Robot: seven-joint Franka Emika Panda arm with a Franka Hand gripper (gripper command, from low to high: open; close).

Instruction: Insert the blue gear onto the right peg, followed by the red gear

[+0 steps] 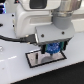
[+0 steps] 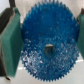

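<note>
My gripper [image 1: 51, 49] is shut on the blue gear [image 1: 50, 49] and holds it low over the pale, black-edged plate [image 1: 35, 62]. In the wrist view the blue gear [image 2: 47, 30] fills the middle, a wide toothed disc with a small grey hub hole at its centre. The gripper [image 2: 46, 44] clamps it between green pads [image 2: 10, 42], one on each side. A thin dark upright shape beside the gear in the exterior view may be a peg [image 1: 40, 55]; it is too blurred to tell which one. The red gear is out of view.
The plate lies on a white table [image 1: 15, 70]. The white arm body [image 1: 35, 20] fills the upper part of the exterior view, and a dark cable [image 1: 15, 36] runs along its left.
</note>
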